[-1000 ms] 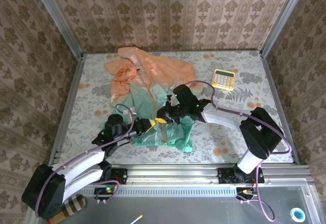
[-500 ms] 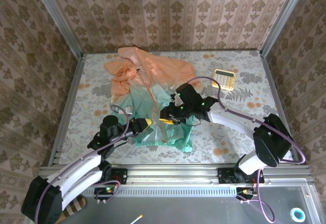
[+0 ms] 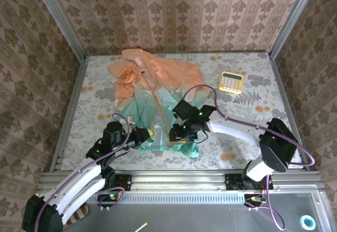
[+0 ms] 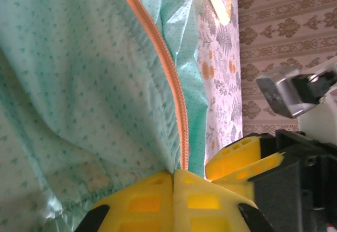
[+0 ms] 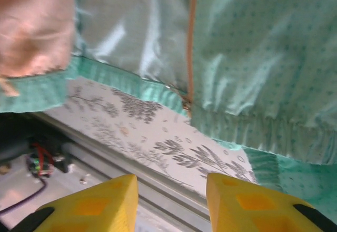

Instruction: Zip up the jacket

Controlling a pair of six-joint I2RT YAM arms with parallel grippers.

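Shiny jacket point(image 3: 158, 79), peach hood far, mint hem near, lying rumpled

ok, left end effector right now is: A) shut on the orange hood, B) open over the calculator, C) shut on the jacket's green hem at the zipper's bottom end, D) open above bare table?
C: in the left wrist view the left end effector has its yellow fingers closed together on the jacket, the orange zipper running down between them.
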